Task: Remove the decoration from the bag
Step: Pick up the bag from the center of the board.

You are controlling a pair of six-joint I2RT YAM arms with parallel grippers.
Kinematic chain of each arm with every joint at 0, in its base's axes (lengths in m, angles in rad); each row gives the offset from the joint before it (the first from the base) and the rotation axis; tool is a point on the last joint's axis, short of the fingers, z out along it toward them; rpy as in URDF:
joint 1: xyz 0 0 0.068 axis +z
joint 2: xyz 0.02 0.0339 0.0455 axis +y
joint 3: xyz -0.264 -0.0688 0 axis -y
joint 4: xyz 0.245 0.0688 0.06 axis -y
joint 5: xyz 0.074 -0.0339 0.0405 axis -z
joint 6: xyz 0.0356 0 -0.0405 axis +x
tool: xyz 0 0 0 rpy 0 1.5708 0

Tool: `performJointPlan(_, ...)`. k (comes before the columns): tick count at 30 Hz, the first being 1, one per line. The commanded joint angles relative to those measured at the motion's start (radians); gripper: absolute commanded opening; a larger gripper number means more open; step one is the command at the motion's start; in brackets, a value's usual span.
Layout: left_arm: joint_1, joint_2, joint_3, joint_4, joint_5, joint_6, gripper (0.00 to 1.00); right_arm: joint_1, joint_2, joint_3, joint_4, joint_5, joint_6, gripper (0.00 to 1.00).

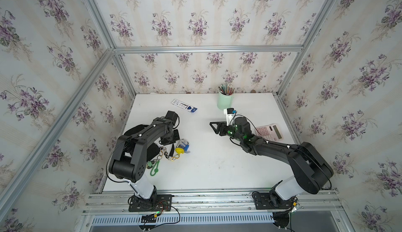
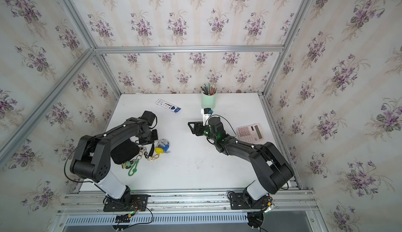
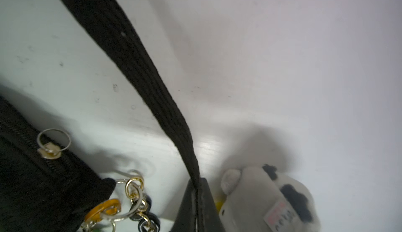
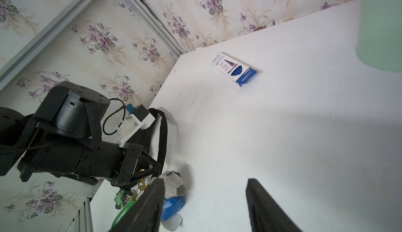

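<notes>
Our left gripper [image 3: 196, 189] is clenched on the bag's [image 3: 32, 187] strap [image 3: 134, 63]. The decoration [image 3: 136, 198] lies just beside those jaws, its rings at the bag's corner. A plush charm [image 3: 261, 198] sits just beside them on the other side. Our right gripper [image 4: 205, 183] stands released, with nothing between its jaws, well apart from the decoration.

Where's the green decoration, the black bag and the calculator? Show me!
decoration [image 2: 134, 170]: in a top view, on its green looped strap.
bag [image 2: 125, 152]: in a top view, on its black fabric body.
calculator [image 2: 244, 132]: in a top view, on its keys.
</notes>
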Motion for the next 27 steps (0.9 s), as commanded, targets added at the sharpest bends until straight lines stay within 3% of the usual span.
performJointPlan(1,-0.007,-0.073,0.051,-0.062,0.026,0.032,0.0,-0.003,-0.039,-0.005,0.062,-0.062,-0.015,0.64)
performJointPlan(9,-0.039,-0.312,0.266,-0.169,0.165,0.099,0.0,-0.011,-0.156,0.026,0.136,-0.294,0.003,0.62)
performJointPlan(17,-0.048,-0.42,0.498,-0.15,0.345,0.088,0.0,-0.006,-0.175,0.144,0.125,-0.55,0.042,0.61)
performJointPlan(21,-0.055,-0.417,0.584,-0.135,0.464,0.056,0.0,0.029,-0.17,0.2,0.057,-0.56,-0.005,0.6)
performJointPlan(27,-0.06,-0.433,0.586,-0.002,0.616,-0.022,0.0,0.083,-0.164,0.251,-0.007,-0.536,-0.066,0.6)
